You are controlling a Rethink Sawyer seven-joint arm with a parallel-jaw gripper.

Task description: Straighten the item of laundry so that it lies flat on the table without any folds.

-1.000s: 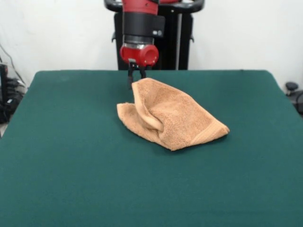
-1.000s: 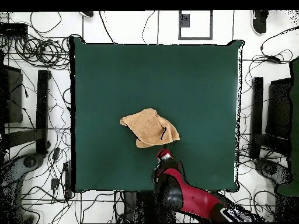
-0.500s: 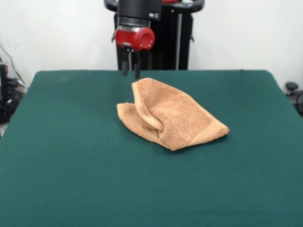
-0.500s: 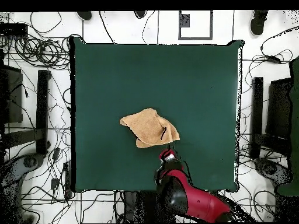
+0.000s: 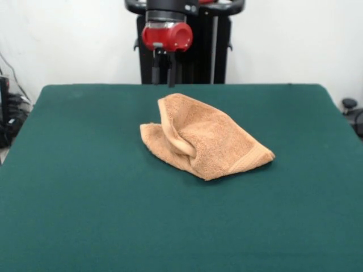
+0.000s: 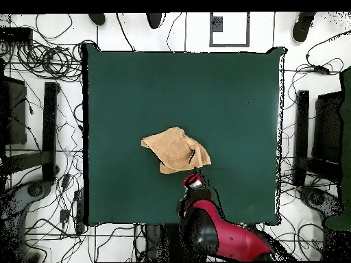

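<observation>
The orange-tan towel (image 5: 205, 139) lies crumpled and folded over itself near the middle of the green table (image 5: 85, 198). A raised fold runs down its left part, and a woven band shows near its right corner. In the overhead view the towel (image 6: 175, 151) sits a little toward the robot's side of the table (image 6: 226, 89). My gripper (image 5: 163, 84) hangs open and empty above the table's far edge, just behind and above the towel's far corner. It also shows in the overhead view (image 6: 192, 180) beside the towel's near edge.
The black pedestal (image 5: 204, 54) stands behind the table's far edge. Cables and stands (image 6: 41, 61) surround the table on the floor.
My gripper has risen from just above the towel's far corner, ending slightly to the right. The towel has not moved.
</observation>
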